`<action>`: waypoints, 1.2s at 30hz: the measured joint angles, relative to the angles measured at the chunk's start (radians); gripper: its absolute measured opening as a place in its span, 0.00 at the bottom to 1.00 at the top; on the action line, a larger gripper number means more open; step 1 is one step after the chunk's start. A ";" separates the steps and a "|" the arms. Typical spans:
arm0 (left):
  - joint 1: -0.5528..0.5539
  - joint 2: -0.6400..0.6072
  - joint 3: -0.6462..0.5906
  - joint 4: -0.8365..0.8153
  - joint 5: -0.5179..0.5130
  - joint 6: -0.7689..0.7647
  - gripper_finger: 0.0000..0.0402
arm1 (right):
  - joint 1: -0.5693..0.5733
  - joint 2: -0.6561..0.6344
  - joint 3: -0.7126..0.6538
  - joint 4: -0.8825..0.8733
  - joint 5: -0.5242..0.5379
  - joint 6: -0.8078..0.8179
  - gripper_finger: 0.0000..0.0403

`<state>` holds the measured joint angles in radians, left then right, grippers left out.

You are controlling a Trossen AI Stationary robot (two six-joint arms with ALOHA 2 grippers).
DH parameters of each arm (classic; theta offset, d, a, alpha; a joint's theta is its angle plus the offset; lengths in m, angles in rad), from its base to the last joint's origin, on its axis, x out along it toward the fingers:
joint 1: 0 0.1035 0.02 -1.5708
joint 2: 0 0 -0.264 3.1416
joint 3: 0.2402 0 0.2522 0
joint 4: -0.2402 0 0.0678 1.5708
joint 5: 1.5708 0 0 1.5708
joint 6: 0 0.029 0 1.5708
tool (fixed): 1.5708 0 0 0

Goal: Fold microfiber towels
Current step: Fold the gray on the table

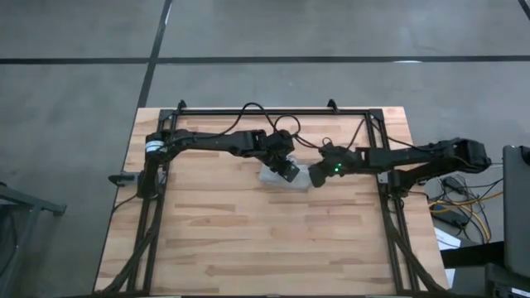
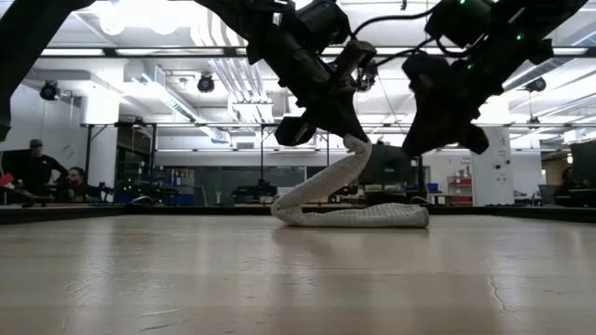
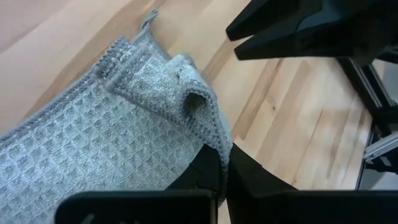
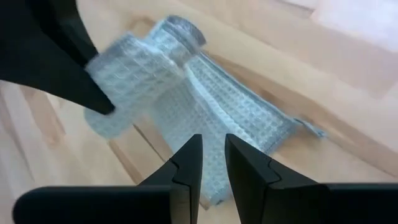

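Towel: we see the grey-blue microfiber towel [image 2: 349, 210] bunched mid-table, one edge lifted in an arc.
Left gripper: the left gripper [image 3: 222, 180] is clenched on the towel's edge — cloth pinched between its fingers.
Right gripper: the right gripper [image 4: 211, 163] hovers just above the towel, jaws parted, nothing between them.
Handling: we judge it light, limp, grippy — it drapes and sags.
Hold: best at hemmed edges or corners.

The wooden table [image 1: 248, 248] carries a partly folded grey towel [image 1: 273, 176].
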<state>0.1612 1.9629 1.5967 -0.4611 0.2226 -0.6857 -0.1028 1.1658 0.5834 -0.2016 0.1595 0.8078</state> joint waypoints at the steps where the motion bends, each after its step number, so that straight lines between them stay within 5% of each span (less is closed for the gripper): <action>1: 0.000 0.000 0.000 0.007 0.000 0.000 0.01 | 0.000 -0.014 0.000 -0.006 0.002 0.000 0.17; 36: 0.010 0.110 0.001 0.123 0.002 0.026 0.01 | 0.000 -0.052 0.114 0.002 0.027 -0.136 0.17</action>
<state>0.1711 2.0726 1.5974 -0.3383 0.2243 -0.6601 -0.1024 1.1141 0.6974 -0.1998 0.1867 0.6715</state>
